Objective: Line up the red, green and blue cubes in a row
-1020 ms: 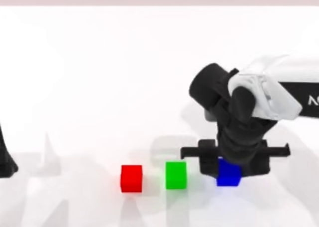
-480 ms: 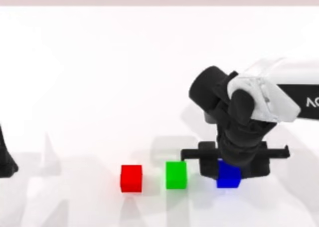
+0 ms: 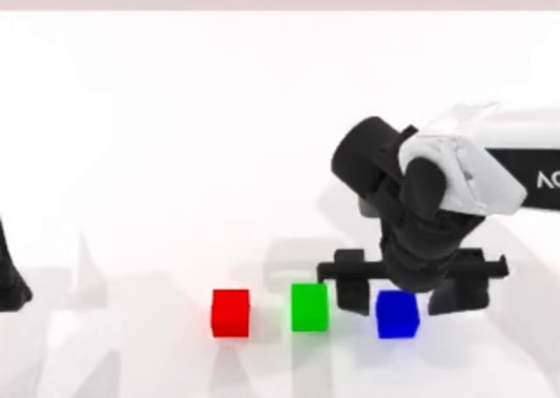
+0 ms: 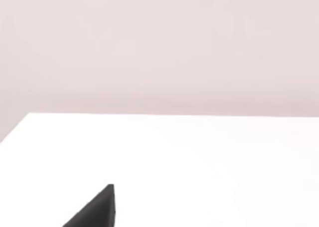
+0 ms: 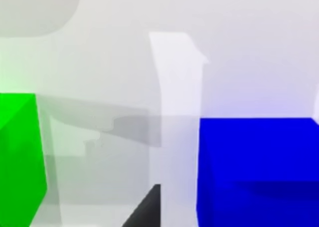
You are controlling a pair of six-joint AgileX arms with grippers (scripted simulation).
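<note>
**Clerk:** Item one, the cubes. Read them off.

**Operator:** I see three small plain cubes on the white table (image 3: 175, 136), in a row near its front edge. Bright red solid cube (image 3: 230, 312) furthest left, bright green solid cube (image 3: 309, 307) in the middle, bright blue solid cube (image 3: 397, 315) on the right. All three sit flat on the surface, apart from one another, roughly level in one line.

**Clerk:** Item two, the right gripper.

**Operator:** My right gripper (image 3: 402, 295) hangs over the blue cube, black fingers pointing down. The fingers are spread wide, one on each side of the cube, with clear gaps showing in the top view. It grips nothing. In the right wrist view the blue cube (image 5: 256, 169) fills one side and the green cube (image 5: 20, 157) the other, with bare table between them and a dark finger tip at the lower edge.

**Clerk:** Item three, the left gripper.

**Operator:** My left arm is parked at the table's far left edge. The left wrist view shows only bare table and a black finger tip (image 4: 97, 209); I cannot tell how far that gripper is open.
</note>
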